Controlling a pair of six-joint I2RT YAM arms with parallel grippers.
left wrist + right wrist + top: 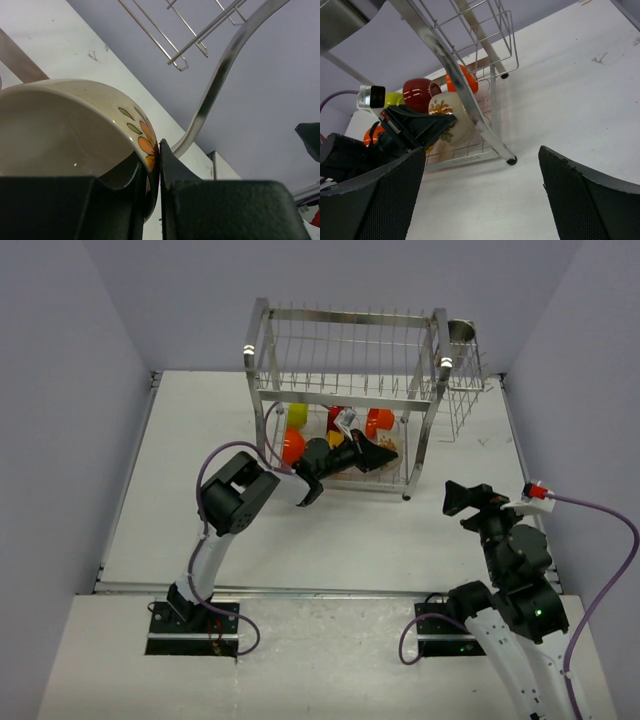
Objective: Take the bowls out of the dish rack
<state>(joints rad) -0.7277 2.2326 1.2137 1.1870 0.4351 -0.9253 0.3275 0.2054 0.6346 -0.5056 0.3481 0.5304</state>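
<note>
One dish rack [345,398] sits at the back of the desk [200,530], with the bowls all in its lower tier. I count five for sure: patterned bowl [60,125], dark red bowl [417,93], orange-red bowl [471,84], lime-green bowl [395,98], orange bowl [372,135]. The left gripper [159,150] is pinched tight on the patterned bowl's rim. The right gripper [456,498] hangs wide apart, holding nothing, near the rack's right side.

The right gripper [481,172] stands spread wide, nothing between its fingers, over the white table [580,75] just in front of the dish rack [437,50]. In the rack's lower tier sit a patterned whitish bowl [445,106], a dark red bowl [416,92], an orange bowl [468,80] and a lime-green bowl [395,98]. The left gripper [437,125] reaches into the rack at the patterned bowl's rim.
</note>
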